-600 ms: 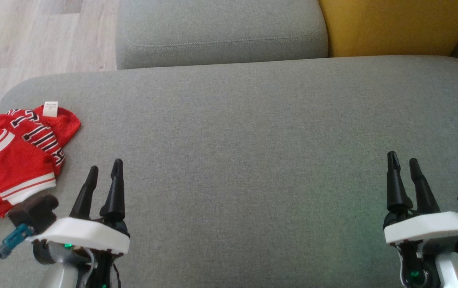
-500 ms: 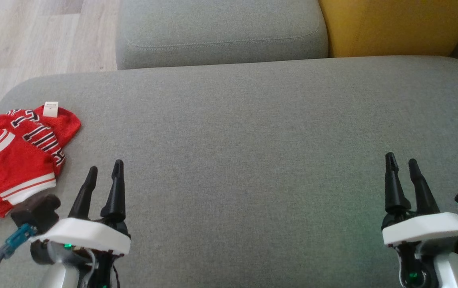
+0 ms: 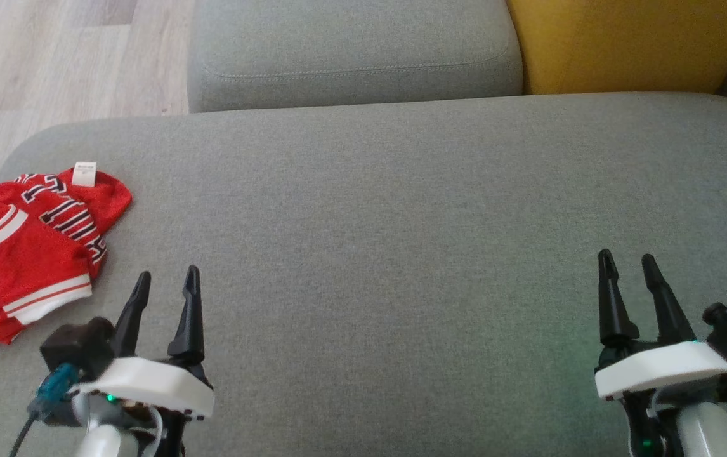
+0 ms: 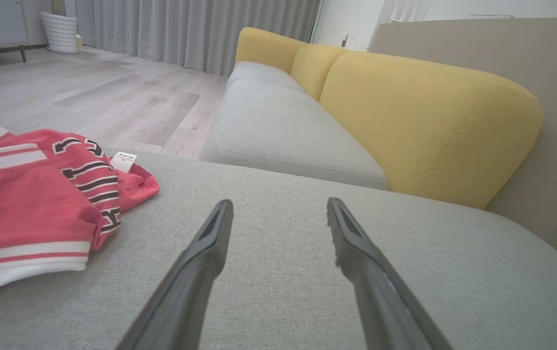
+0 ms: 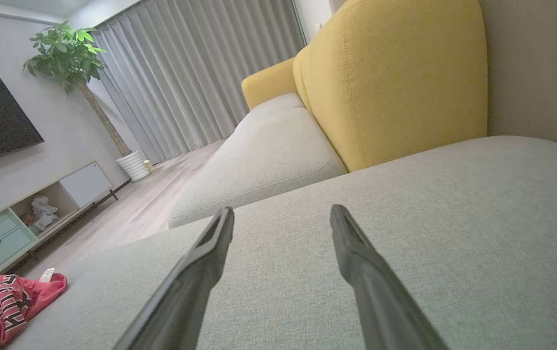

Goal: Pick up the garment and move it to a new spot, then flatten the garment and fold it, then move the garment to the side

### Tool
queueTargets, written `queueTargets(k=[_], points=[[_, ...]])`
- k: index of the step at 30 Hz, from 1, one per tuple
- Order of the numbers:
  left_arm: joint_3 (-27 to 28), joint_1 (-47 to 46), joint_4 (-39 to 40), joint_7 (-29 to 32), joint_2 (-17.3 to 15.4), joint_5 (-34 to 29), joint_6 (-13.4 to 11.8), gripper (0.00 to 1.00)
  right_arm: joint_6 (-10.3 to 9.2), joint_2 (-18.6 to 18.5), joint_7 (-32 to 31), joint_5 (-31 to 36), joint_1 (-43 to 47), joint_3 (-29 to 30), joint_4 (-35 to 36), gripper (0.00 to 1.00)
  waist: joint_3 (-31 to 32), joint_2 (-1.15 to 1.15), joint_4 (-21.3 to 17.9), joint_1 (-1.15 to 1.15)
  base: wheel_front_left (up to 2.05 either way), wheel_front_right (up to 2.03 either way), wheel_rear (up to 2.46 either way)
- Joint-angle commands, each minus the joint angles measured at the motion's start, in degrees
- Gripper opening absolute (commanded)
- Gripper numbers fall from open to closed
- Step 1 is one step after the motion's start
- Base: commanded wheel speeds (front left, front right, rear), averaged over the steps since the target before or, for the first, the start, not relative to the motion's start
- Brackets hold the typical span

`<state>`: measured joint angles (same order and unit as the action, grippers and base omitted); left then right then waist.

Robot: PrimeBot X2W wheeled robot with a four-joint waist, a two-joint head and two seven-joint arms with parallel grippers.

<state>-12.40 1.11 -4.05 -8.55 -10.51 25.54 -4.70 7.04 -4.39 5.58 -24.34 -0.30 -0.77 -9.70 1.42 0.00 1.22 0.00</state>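
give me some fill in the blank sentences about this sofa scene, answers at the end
The garment on the grey cushion is mostly ____. The left tool and the right tool both have their jaws ____. The garment lies nearer the ____ tool. The backrest beyond the grey cushion is ____.
Missing words: red; open; left; yellow

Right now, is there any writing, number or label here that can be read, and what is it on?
No text reads as a whole word.
On the shirt: black-and-white block letters, folded over and partly hidden; no word or number can be made out.
On the tag at the shirt's edge: dark print, too small to read.
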Motion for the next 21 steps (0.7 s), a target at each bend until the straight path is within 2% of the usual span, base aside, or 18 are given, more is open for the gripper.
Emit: queueTargets(k=[1,10,21], points=[[0.84,-1.52,1.91,-1.04,-1.38,-2.37,-0.76,1.0,0.34,-0.6,0.96,2.52,-0.9,-1.19,1.95,1.0,0.1,0.0,0.03,0.0,0.0,0.0,0.0],[-0.15,-0.7,0.63,-2.55,-1.64,-7.17,-2.39,1.0,0.37,-0.2,1.71,8.19,-0.42,-1.69,1.69,1.0,0.32,0.0,0.35,0.0,0.0,0.0,0.0],[0.11,0.11,-1.65,-4.23,-0.61,-11.32,-2.67,1.0,0.4,0.33,2.71,13.69,0.09,-1.9,1.62,1.0,0.61,0.0,0.63,0.0,0.0,0.0,0.0]])
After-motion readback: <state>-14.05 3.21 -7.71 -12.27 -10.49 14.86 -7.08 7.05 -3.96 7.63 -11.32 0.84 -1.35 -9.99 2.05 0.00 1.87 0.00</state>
